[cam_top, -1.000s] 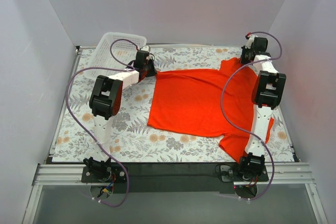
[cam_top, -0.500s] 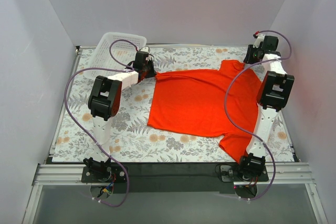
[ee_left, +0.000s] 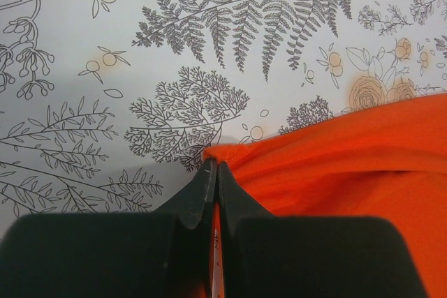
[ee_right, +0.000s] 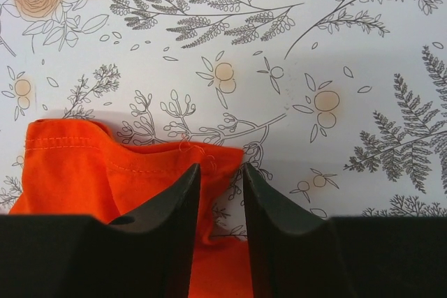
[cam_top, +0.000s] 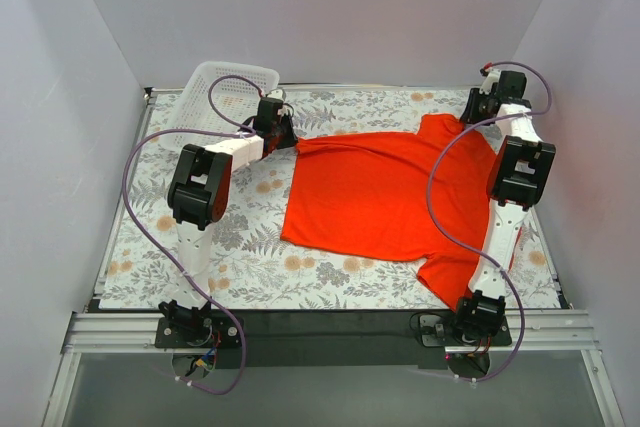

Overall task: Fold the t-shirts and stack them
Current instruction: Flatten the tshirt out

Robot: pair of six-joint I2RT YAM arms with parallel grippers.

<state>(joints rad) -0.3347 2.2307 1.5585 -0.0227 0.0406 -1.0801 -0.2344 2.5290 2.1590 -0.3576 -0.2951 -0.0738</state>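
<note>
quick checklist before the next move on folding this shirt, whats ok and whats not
1. left gripper grips the t-shirt edge: ok, its fingers are shut on the fabric.
2. right gripper grips fabric: not ok, the jaws are apart with the hem at their tips, unpinched.
3. t-shirt body lies flat on the table: ok in the top view.
4. near sleeve lies flat: cannot tell, the right arm covers part of it.
5. basket is clear of the t-shirt: ok, it sits apart at the far left corner.
</note>
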